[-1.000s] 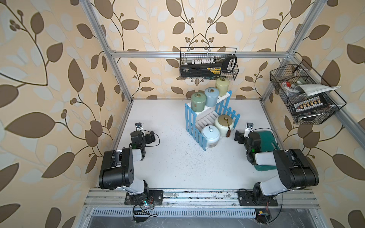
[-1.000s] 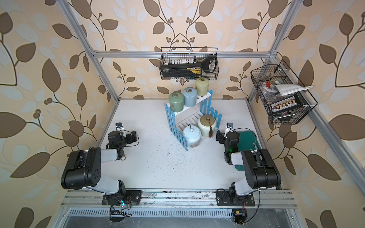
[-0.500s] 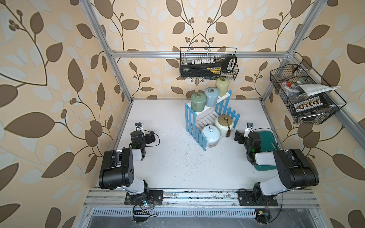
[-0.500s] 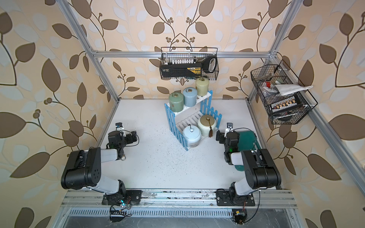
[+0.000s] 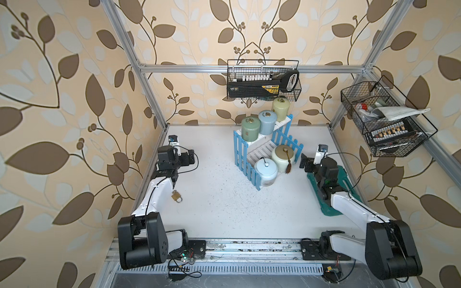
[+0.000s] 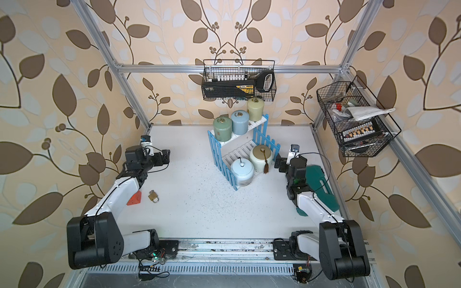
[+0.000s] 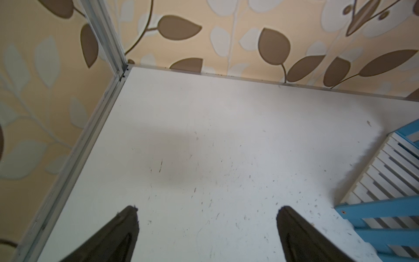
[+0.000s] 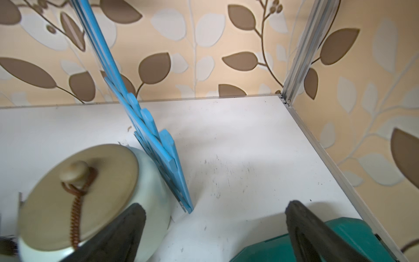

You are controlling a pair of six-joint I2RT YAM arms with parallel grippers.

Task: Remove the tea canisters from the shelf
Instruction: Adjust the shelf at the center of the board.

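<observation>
In both top views nothing has shifted: all five tea canisters (image 5: 250, 128) sit on the shelf (image 5: 240, 152), so your task is unstarted; left wrist view, left gripper (image 7: 207, 211) spread over the table (image 7: 204, 127); right wrist view, right gripper (image 8: 215, 208) spread, empty, just beside the cream canister (image 8: 79, 199).

Leaf-patterned beige wallpaper (image 5: 74, 74) and aluminium framing (image 5: 187, 67) enclose a speckled white tabletop (image 5: 212, 199).

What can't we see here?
- Red block: mostly under the left arm in a top view.
- Teal plastic case: right arm covers its middle in both top views.
- Cream squat canister with brown tassel: blurred, cropped, right wrist view.
- Side wall's black wire basket contents: white cloth partly covers them, top views.
</observation>
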